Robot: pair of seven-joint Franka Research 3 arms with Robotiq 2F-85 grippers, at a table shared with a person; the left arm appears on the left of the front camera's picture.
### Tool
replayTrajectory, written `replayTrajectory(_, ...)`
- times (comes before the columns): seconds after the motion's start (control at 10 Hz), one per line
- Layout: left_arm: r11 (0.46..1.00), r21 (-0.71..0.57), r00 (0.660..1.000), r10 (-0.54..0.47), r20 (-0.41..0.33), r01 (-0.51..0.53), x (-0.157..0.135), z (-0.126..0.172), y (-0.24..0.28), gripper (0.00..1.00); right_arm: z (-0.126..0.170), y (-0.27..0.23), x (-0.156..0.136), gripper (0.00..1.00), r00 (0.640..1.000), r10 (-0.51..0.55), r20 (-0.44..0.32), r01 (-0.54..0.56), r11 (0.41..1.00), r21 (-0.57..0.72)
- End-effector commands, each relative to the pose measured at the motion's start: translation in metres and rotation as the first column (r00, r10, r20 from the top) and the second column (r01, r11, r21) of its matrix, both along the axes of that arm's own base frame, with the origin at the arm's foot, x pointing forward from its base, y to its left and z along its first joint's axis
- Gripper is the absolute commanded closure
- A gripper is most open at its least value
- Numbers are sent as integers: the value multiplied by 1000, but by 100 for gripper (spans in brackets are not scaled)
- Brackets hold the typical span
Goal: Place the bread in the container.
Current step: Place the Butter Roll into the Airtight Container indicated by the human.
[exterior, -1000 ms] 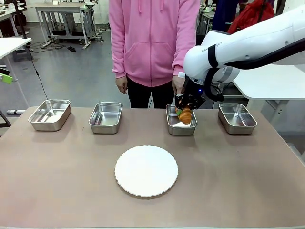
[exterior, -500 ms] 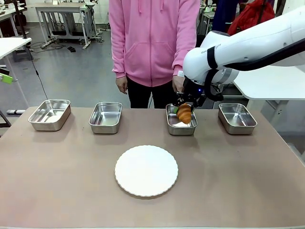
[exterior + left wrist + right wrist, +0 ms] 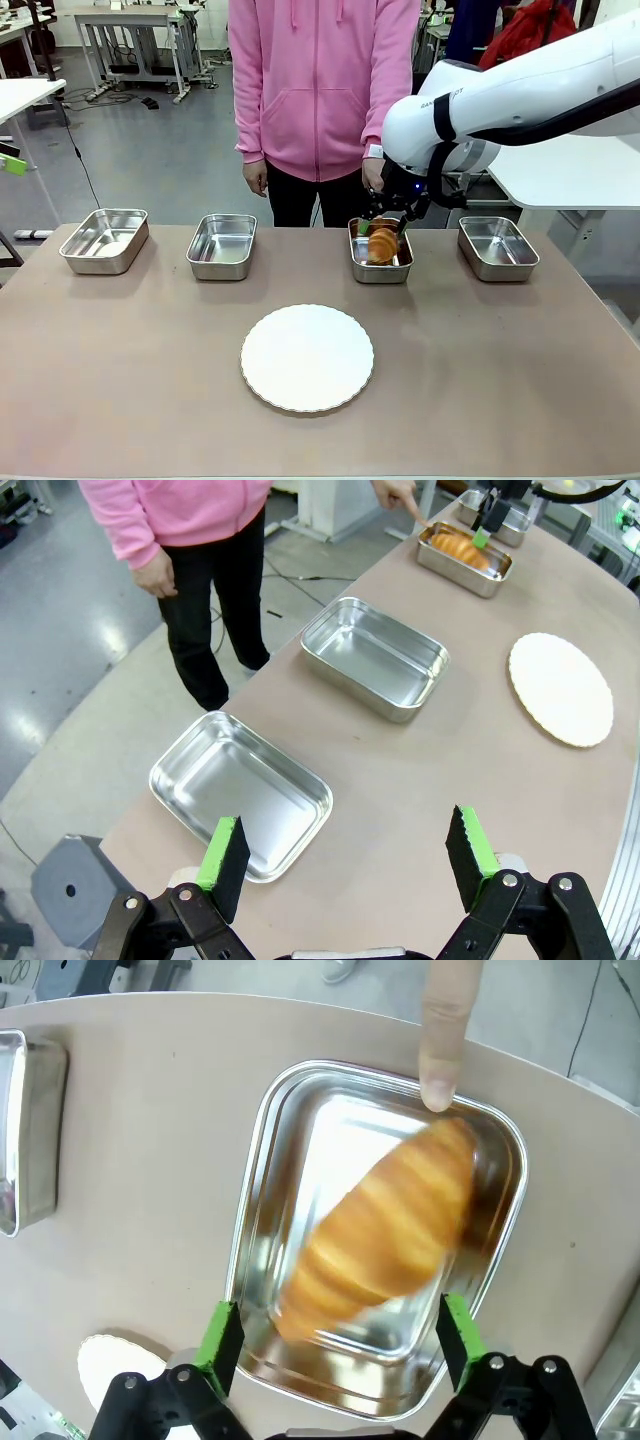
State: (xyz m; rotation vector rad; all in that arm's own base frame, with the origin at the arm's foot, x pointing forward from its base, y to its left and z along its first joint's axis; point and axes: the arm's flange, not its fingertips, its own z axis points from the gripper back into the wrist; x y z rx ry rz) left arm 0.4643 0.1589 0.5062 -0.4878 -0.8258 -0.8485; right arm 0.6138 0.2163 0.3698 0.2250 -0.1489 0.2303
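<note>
Right wrist view is showing the golden-brown ridged bread roll (image 3: 385, 1230) lying blurred inside the shiny rectangular steel container (image 3: 262, 1150) at frame centre. The right gripper (image 3: 340, 1345) is hanging over it, jaws spread wide, gripping nothing. A person's finger (image 3: 445, 1030) is pointing at the pan's upper rim. The left gripper (image 3: 345, 860) is gaping too, holding nothing.

We are spotting small dark lettering on the right arm (image 3: 470, 105), but it is too tiny to read.
</note>
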Motion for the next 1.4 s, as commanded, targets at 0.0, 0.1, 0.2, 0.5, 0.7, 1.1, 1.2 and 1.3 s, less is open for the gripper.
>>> replayTrajectory(0.0, 1000, 2, 1000, -2, 5, 2, -1, 2, -1, 0, 0, -1, 1, 0, 1000, -17, 0, 17, 1000, 2)
replayTrajectory(0.1, 1000, 2, 1000, -2, 5, 2, -1, 2, -1, 0, 0, -1, 1, 0, 1000, -17, 0, 17, 1000, 2)
replayTrajectory(0.2, 1000, 2, 1000, -2, 5, 2, -1, 2, -1, 0, 0, -1, 1, 0, 1000, -17, 0, 17, 1000, 2)
replayTrajectory(0.5, 1000, 2, 1000, -2, 5, 2, -1, 2, -1, 0, 0, -1, 1, 0, 1000, -17, 0, 17, 1000, 2)
replayTrajectory(0.7, 1000, 2, 1000, -2, 5, 2, -1, 2, -1, 0, 0, -1, 1, 0, 1000, -17, 0, 17, 1000, 2)
replayTrajectory(1.1, 1000, 2, 1000, -2, 5, 2, -1, 2, -1, 0, 46, 8, -45, 0, 994, -2, 113, 5, 1000, -29)
replayTrajectory(1.2, 1000, 2, 1000, -2, 5, 2, -1, 2, -1, 0, 63, 8, -69, 0, 987, 8, 160, -4, 1000, -30)
replayTrajectory(1.3, 1000, 2, 1000, -2, 5, 2, -1, 2, -1, 0, 76, 5, -94, 0, 980, 11, 200, -3, 999, -41)
